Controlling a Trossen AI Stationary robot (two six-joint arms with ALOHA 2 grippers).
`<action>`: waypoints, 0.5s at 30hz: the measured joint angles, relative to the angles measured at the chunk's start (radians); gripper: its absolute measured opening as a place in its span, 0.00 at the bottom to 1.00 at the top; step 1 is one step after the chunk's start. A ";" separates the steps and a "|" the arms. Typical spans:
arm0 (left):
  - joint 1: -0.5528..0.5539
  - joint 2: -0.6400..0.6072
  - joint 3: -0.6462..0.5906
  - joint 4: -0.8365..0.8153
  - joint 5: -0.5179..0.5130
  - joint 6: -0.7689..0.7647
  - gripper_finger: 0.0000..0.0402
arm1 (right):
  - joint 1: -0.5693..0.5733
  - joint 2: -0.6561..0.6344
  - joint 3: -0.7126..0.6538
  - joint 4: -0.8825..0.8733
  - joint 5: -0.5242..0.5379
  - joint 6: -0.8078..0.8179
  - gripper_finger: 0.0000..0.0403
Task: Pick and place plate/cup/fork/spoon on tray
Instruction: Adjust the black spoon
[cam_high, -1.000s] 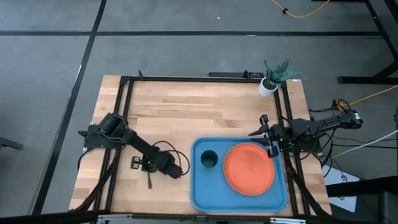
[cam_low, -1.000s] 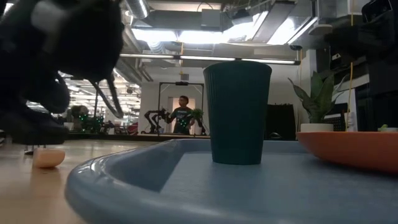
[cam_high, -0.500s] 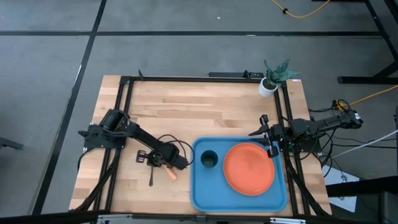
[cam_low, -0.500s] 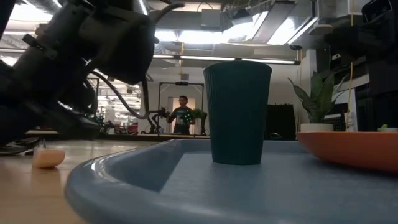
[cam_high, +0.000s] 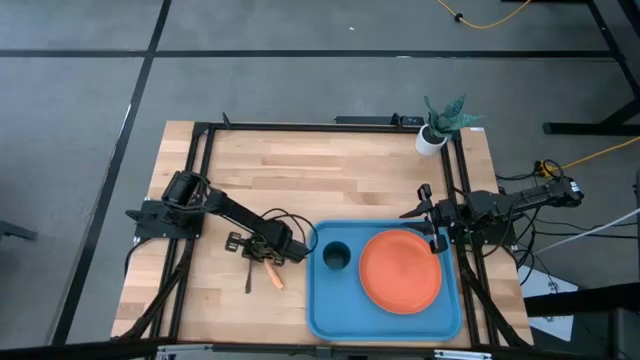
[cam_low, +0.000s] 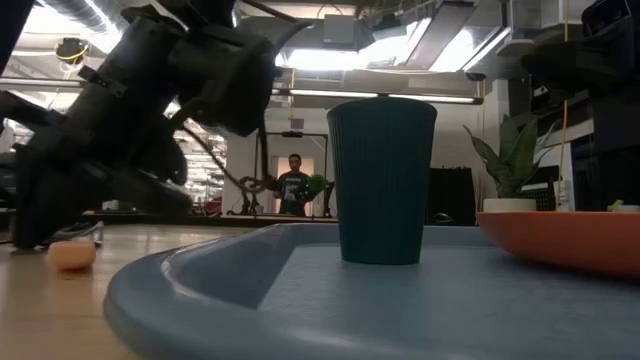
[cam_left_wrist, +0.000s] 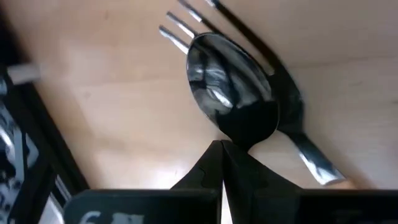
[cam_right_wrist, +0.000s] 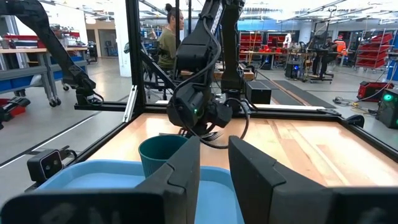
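Observation:
The blue tray (cam_high: 320, 312) lies at the near right of the table. The teal cup (cam_high: 335, 257) stands upright in its left part and the orange plate (cam_high: 400, 270) lies in its right part. My left gripper (cam_left_wrist: 222, 149) is just left of the tray, shut on the dark spoon (cam_left_wrist: 227, 81). The fork (cam_left_wrist: 305, 149) lies on the wood behind the spoon, its orange handle (cam_high: 273, 279) toward the near edge. My right gripper (cam_right_wrist: 214, 168) is open and empty at the tray's right rim. My left gripper pinches the spoon's neck (cam_left_wrist: 239, 134), just behind the bowl, between its two shut fingers. The bowl sticks out past the fingertips, its hollow facing the wrist camera, in front of the fork's tines. The fingers hide the handle in the wrist view.
A white pot with a green plant (cam_high: 437, 135) stands at the far right corner. Black frame rails (cam_high: 200, 160) run along the table's left and right sides. Bare wood lies far of the tray. A person (cam_low: 293, 185) stands in the room well beyond the table.
My left gripper has gone toward the tray, a little toward the far edge, carrying the spoon along. The arm no longer covers the fork's orange handle. The fork has stayed where it was.

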 joint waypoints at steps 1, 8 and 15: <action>0.001 -0.003 0.010 -0.002 -0.023 0.017 0.00 | 0.000 0.000 0.000 0.000 0.000 0.000 0.22; 0.011 -0.020 0.105 0.076 -0.336 0.125 0.00 | 0.000 0.000 0.000 0.000 0.000 -0.001 0.22; 0.030 -0.023 0.130 -0.035 -0.361 0.153 0.00 | 0.000 0.000 0.000 0.000 0.000 0.000 0.22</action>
